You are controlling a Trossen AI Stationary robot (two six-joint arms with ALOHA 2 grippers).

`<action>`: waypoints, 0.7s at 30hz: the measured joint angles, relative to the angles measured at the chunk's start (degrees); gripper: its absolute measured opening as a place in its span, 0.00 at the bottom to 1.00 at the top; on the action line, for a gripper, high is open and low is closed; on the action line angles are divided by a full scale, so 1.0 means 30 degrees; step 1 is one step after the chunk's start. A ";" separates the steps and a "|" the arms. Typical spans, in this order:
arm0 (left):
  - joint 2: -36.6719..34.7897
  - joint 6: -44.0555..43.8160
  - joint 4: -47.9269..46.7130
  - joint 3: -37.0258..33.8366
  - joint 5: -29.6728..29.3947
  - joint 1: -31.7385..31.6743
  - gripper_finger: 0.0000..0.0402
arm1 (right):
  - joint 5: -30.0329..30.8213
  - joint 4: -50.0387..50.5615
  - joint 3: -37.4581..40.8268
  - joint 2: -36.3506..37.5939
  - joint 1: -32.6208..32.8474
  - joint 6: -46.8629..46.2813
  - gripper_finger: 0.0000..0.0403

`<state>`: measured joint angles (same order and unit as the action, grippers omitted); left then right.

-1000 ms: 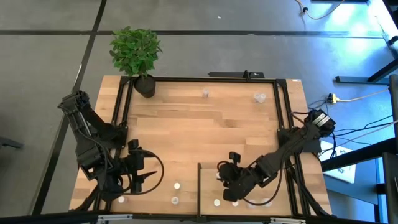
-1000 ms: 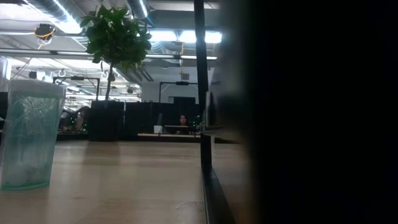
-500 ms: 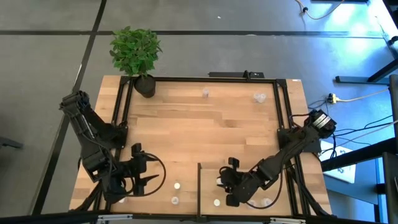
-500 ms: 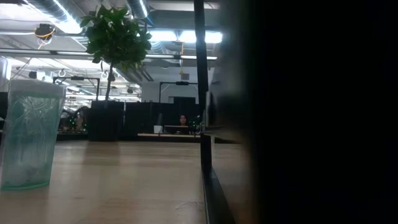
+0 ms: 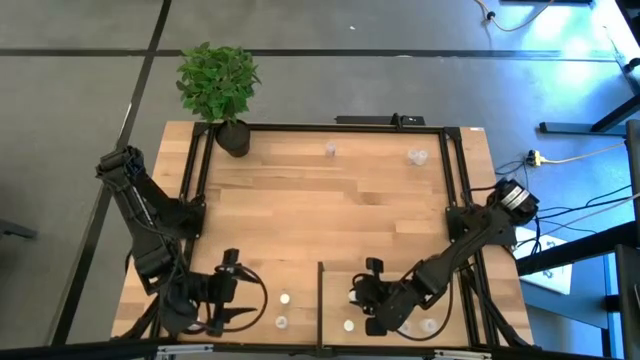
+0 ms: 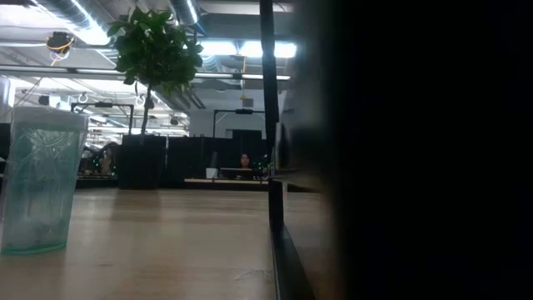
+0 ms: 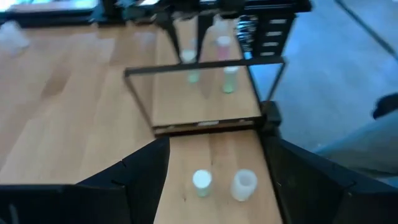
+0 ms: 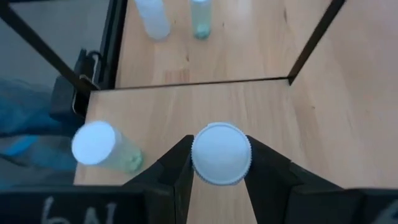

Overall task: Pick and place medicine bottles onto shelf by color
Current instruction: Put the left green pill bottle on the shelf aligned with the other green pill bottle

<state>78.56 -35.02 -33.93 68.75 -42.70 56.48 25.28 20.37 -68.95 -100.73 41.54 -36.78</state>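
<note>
My right hand (image 8: 217,163) grips a white-capped medicine bottle (image 8: 221,154) at the near edge of the planked wooden table (image 5: 330,205); my left hand (image 5: 232,296) hangs open near the near left corner. A potted plant (image 5: 220,85) stands at the far left corner, grey floor (image 5: 80,100) around.

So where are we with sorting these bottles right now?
Done: one white-capped bottle stands in the shelf bay. In hand: the right gripper has its jaws on another white-capped bottle. Left: two bottles ahead of the open left gripper, two more at the far edge.
</note>
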 joint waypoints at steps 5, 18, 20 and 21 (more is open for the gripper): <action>0.0000 0.2672 0.1708 0.0000 0.1799 -0.0570 0.66 | -0.0006 -0.0113 0.0000 -0.0344 0.0007 0.0318 0.31; 0.0000 0.4056 0.1776 0.0000 0.2005 -0.1198 0.66 | -0.0774 -0.1737 0.0000 -0.0656 0.0007 0.1578 0.31; 0.0000 0.4056 0.1768 0.0000 0.2005 -0.1198 0.66 | -0.1070 -0.1763 0.0000 -0.0705 0.0007 0.1637 0.31; 0.0000 0.4056 0.1768 0.0000 0.2005 -0.1198 0.66 | -0.1130 -0.1766 0.0000 -0.0705 0.0007 0.1571 0.31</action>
<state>78.56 -22.85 -28.62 68.75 -36.69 52.88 21.89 15.07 -68.95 -102.85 41.56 -32.06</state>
